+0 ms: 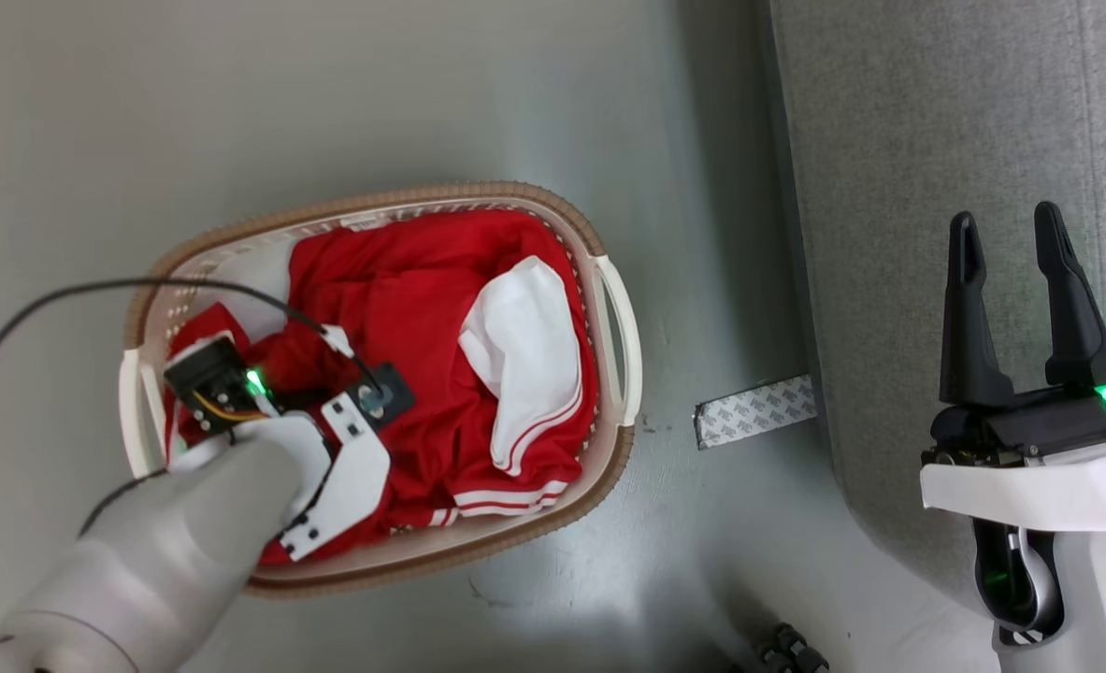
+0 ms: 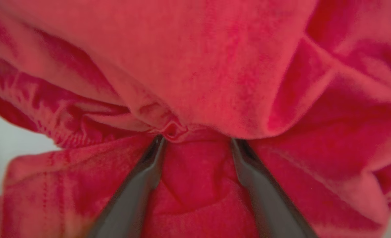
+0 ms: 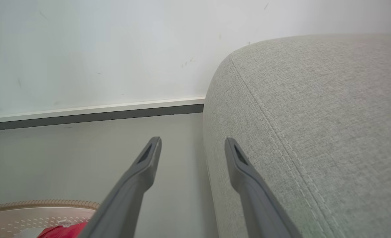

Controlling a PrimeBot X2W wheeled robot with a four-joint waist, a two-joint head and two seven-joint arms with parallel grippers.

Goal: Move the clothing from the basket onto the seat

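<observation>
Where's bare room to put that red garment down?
The grey seat by the right gripper is bare, and so is the floor around the basket. The basket is crowded: the clothing and the left gripper fill it.

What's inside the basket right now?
Red-and-white clothing fills the basket, with the open left pincer among its folds. The bottom and anything beneath the clothing are covered.
</observation>
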